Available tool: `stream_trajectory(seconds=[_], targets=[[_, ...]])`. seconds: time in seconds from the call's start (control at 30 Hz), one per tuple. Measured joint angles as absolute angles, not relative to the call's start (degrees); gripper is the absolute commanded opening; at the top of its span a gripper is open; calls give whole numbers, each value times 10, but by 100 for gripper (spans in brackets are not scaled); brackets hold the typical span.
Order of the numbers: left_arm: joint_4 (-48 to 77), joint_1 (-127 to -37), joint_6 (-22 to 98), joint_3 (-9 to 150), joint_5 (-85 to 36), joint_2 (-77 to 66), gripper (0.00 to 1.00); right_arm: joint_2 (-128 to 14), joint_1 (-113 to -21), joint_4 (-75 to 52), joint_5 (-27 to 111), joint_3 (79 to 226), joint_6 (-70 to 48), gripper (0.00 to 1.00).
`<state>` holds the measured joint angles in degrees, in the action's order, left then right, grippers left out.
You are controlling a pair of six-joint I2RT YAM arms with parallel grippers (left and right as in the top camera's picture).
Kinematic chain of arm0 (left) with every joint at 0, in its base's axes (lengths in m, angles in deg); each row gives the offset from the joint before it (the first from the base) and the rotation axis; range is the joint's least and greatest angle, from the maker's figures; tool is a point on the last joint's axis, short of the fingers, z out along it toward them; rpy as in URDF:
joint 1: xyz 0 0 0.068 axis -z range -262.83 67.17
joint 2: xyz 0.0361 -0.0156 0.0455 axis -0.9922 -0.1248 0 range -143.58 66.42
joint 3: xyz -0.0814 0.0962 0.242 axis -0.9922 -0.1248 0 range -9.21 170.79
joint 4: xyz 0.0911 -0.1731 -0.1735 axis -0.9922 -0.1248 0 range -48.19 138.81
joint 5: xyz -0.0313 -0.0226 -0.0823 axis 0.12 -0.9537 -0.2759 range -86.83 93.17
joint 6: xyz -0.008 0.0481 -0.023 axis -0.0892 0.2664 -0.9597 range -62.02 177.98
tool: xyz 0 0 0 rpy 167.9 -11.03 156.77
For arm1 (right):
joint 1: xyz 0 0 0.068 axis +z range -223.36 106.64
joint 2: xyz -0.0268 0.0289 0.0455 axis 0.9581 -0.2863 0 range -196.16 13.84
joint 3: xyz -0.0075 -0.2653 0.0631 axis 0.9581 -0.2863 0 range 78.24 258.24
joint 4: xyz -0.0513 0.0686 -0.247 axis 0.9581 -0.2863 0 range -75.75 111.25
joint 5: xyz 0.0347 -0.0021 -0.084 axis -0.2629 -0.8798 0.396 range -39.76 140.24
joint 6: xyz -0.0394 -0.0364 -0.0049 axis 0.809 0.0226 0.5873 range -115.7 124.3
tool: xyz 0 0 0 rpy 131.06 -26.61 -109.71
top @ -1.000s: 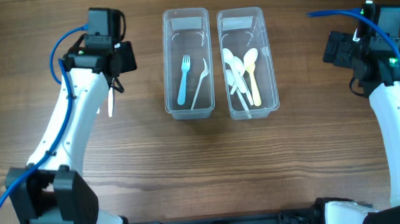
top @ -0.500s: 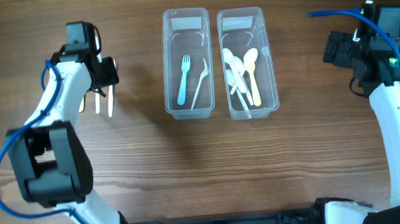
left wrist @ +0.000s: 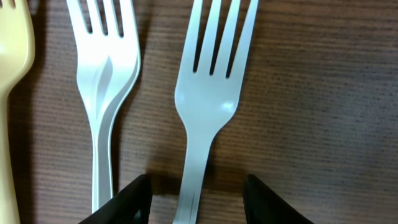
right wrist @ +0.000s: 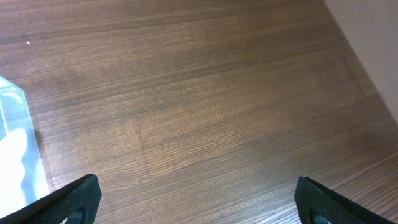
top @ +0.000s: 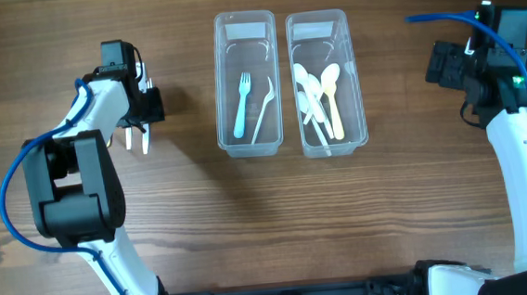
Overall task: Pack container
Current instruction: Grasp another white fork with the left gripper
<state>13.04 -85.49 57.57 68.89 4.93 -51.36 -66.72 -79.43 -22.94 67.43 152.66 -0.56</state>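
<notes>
1. Currently my left gripper (left wrist: 198, 202) stands half open astride the handle of a white plastic fork (left wrist: 208, 99), gripping nothing.
2. That fork lies on the brown wooden table (left wrist: 323, 124), left of a clear rectangular plastic container (top: 250, 151).
3. My right gripper (right wrist: 198, 202) is spread wide, empty.

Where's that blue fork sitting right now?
In the overhead view, the blue fork lies inside the left clear container, beside a white utensil, with the spoon-filled container just to its right.

White arms (top: 526, 176) with black joints (top: 71, 193), blue cables (top: 426, 17), seemingly black fingers (left wrist: 134, 202).
</notes>
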Motion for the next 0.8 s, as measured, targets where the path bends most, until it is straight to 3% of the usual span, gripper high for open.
stream_trajectory(seconds=[0.17,0.23,0.3,0.8], targets=[[139,-855,579,689,49,-515,44,-667,-794,-229,674,1527,-6,99],[139,-855,579,689,49,-515,20,-667,-794,-229,674,1527,-5,100],[139,-855,581,689,48,-515,5,-667,-794,-229,674,1527,-6,100],[126,-855,563,689,43,-512,4,-667,-794,-229,674,1527,-5,100]])
